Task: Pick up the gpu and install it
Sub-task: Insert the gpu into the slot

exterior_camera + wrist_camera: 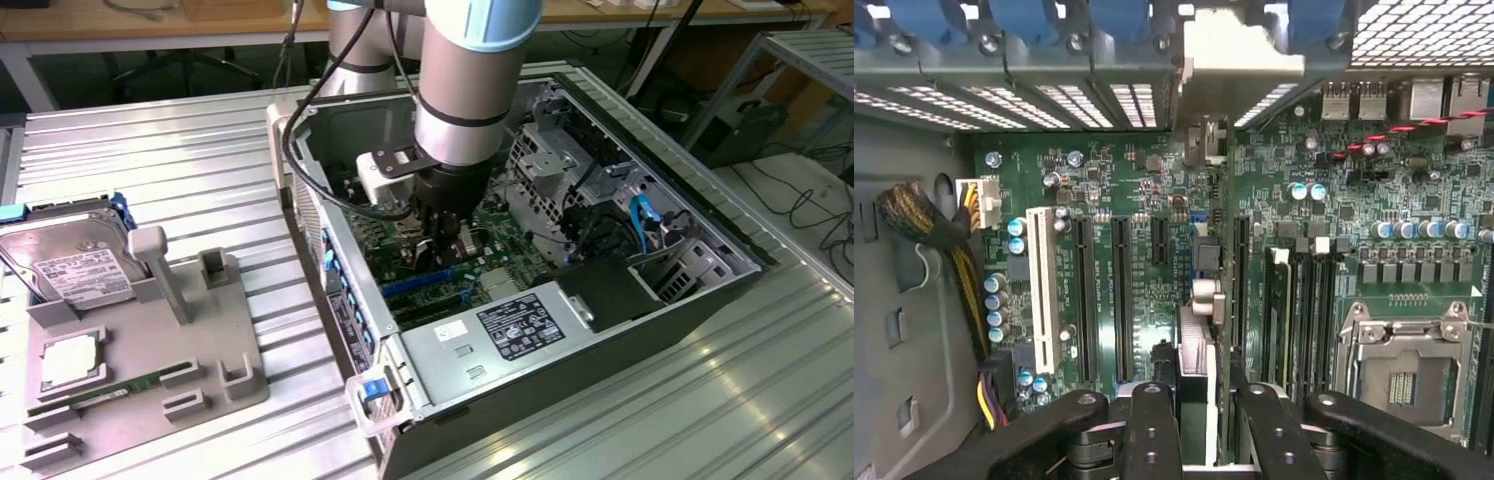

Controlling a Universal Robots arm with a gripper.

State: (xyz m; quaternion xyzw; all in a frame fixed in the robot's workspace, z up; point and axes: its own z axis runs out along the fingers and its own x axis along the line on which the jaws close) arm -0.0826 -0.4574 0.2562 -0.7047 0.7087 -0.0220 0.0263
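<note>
Green circuit board fills the floor of the open computer case [607, 215], and my gripper [447, 243] is lowered deep into that case, right above the motherboard [1134, 190]. My jaws are clamped on the gpu [1194, 370], which I hold edge-on: in the wrist view it reads as a thin slab running from between my black fingers [1154, 430] towards the rear of the case, with its pale metal bracket [1232, 60] up against the row of slotted expansion openings. The card stands upright over the bank of long black expansion slots [1122, 300]; I cannot tell whether its lower edge is already in a slot or just above one.

Inside the case, beside the card, sit a white slot [1040, 290], small blue capacitors [1000, 300], a bundle of yellow and black wires [974, 290], the silver CPU socket [1402, 365] and red and black twisted leads [1399, 130]. In the exterior view the case lies on its side on the ribbed metal bench [174, 160], with a grey power supply [501, 335] bearing a label at its near end, a blue cable [641, 220] and metal drive cages [554, 160] on the exterior view's right.

Well apart from the case, on the exterior view's left, a grey holder tray [200, 330] carries a silver labelled hard drive [67, 265] leaning in its stand, a square processor [70, 365] in one recess and a narrow green memory stick [114, 392] lying near the tray's front.
</note>
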